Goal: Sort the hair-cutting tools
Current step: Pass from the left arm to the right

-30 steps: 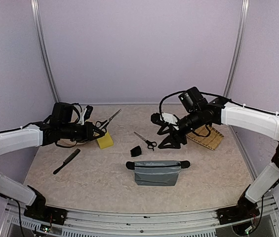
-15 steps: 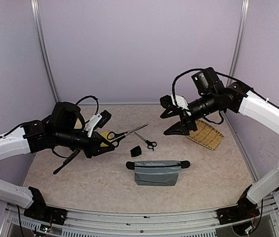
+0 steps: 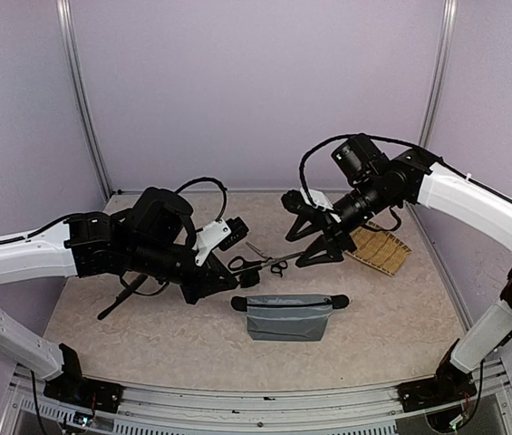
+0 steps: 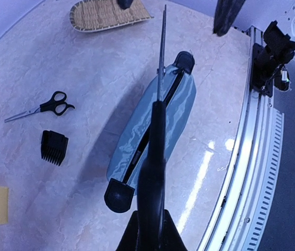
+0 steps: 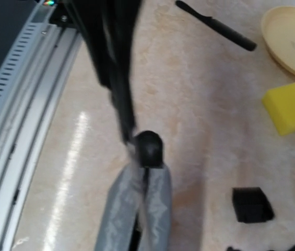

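Observation:
My left gripper point(image 3: 222, 272) point(image 4: 153, 226) is shut on the black handle of one pair of scissors point(image 4: 156, 157) and holds it above the grey zip pouch point(image 3: 287, 315) point(image 4: 174, 112), silver blade pointing right. The second scissors point(image 4: 45, 107) point(image 3: 275, 265) lie on the table behind the pouch. The small black piece point(image 4: 53, 147) point(image 5: 250, 204) lies next to them. The long black comb point(image 5: 217, 27) point(image 3: 116, 304) lies at the left, partly under my left arm. My right gripper point(image 3: 295, 232) is open and empty by the blade tip of the held scissors. The clipper is out of view.
A yellow sponge point(image 5: 291, 104) and the round beige plate point(image 5: 293, 36) sit at the back left, hidden by my left arm in the top view. A woven mat point(image 3: 381, 248) lies at the back right. The metal rail point(image 3: 265, 408) runs along the table's near edge.
My left arm has carried the scissors rightward from over the sponge to above the pouch. My right gripper lifted, then came down and left toward the tip of the held scissors.

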Tool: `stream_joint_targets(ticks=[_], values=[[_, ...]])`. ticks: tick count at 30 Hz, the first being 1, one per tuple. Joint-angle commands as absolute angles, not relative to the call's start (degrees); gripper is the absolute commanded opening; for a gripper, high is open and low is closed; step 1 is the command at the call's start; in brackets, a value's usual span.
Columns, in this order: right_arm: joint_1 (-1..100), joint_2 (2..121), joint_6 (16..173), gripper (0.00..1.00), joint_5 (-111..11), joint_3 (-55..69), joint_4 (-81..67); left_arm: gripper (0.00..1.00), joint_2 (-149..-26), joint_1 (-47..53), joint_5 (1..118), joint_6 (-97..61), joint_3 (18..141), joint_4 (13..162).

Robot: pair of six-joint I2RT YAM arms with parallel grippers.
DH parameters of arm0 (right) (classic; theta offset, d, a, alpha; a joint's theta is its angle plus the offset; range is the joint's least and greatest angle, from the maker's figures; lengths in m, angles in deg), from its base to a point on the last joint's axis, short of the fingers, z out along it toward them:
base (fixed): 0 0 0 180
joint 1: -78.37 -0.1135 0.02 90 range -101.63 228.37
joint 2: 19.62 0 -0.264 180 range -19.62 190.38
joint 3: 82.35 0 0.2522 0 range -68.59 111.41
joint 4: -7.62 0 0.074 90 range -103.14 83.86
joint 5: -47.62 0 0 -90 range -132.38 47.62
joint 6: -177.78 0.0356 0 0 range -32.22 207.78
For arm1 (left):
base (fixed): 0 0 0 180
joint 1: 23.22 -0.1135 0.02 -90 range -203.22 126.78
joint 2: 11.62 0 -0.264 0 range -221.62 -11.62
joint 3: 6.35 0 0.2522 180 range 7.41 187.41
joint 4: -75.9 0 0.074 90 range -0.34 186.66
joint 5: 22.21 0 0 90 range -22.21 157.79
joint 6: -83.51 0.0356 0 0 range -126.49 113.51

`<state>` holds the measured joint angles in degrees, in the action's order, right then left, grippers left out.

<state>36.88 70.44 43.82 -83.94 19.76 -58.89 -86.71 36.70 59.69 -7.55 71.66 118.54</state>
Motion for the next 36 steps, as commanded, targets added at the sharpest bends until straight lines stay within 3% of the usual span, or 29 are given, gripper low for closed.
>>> stream_joint_targets(ticks=[1, 10, 16, 22, 29, 31, 32, 36], values=[[35.37, 71.98, 42.77, 0.60, -86.33, 21.28, -64.61, 0.00, -87.47, 37.15, 63.30, -5.79, 72.71, 119.61], [34.72, 75.69, 44.32, 0.54, -83.66, 21.32, -65.24, 0.00, -84.08, 37.33, 62.21, -4.70, 70.27, 117.20], [34.45, 77.76, 44.25, 0.41, -83.08, 23.81, -66.17, 0.00, -84.98, 37.25, 62.06, -4.41, 71.12, 118.32], [34.45, 76.55, 43.98, 0.36, -83.25, 23.56, -66.57, 0.00, -86.13, 37.24, 61.09, -4.66, 71.14, 118.63], [34.45, 74.99, 43.95, 0.00, -83.27, 21.78, -66.37, 0.00, -87.23, 37.25, 60.85, -4.33, 71.58, 118.02], [34.43, 74.82, 44.19, 0.00, -83.04, 21.55, -66.08, 0.00, -87.81, 37.17, 61.52, -4.34, 71.82, 117.48], [34.43, 74.53, 44.42, 0.00, -82.50, 21.17, -65.71, 0.02, -88.12, 37.16, 62.74, -4.54, 71.80, 116.99], [35.08, 73.59, 45.04, 0.00, -77.49, 19.36, -65.31, 0.32, -88.21, 36.72, 70.97, -8.50, 69.44, 113.62]])
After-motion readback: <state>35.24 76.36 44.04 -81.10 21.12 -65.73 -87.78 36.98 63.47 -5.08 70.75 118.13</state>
